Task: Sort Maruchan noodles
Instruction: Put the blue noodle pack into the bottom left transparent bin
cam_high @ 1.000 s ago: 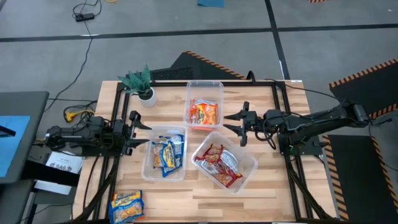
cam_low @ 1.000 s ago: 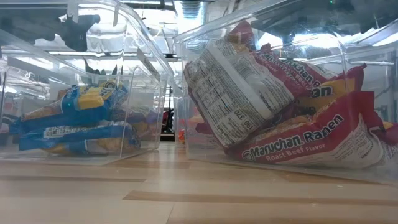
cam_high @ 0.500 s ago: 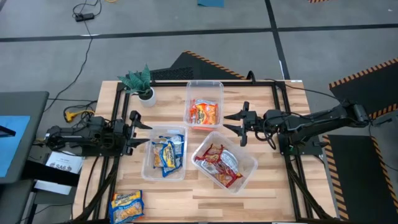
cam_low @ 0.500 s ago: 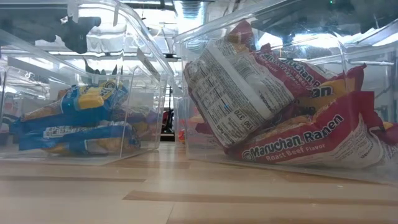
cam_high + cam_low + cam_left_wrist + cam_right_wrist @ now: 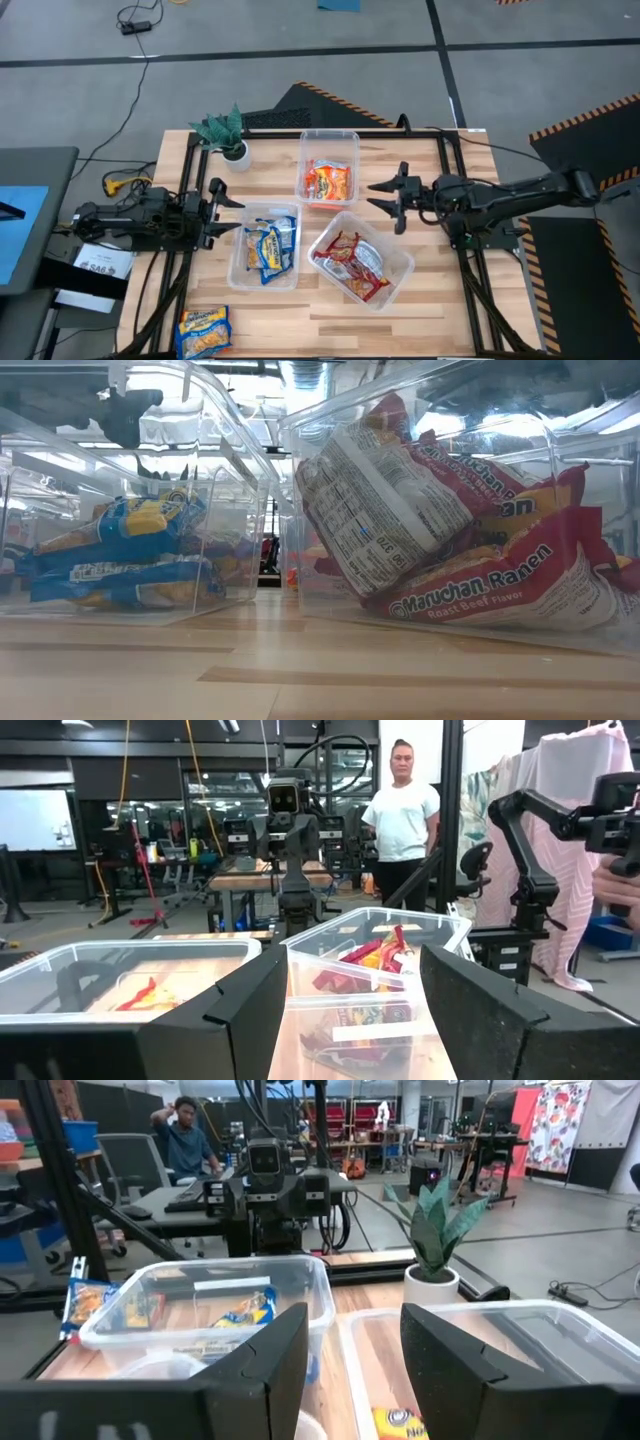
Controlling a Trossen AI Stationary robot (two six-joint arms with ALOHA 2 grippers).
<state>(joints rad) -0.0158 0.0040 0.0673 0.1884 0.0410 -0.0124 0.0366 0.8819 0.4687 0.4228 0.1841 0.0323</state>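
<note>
High view: three clear plastic rectangular bins on the wooden table (image 5: 440, 300); blue-white ramen packets (image 5: 268, 247) in the lower-left bin (image 5: 238, 276); red/maroon packets (image 5: 350, 264) in the lower-right bin (image 5: 403, 262); orange-yellow packets (image 5: 328, 181) in the upper-centre bin (image 5: 330, 138); one yellow packet (image 5: 203, 331) loose at lower left; left gripper (image 5: 224, 207) at centre left, jaws apart, empty; right gripper (image 5: 386, 198) right of centre, jaws apart, empty.

We counted three clear bins (image 5: 328, 140) on the worktop (image 5: 430, 290), one potted plant (image 5: 225, 130) and two arms. One packet (image 5: 203, 332) lay loose outside the bins. The packets inside the bins overlapped too much for us to count.
</note>
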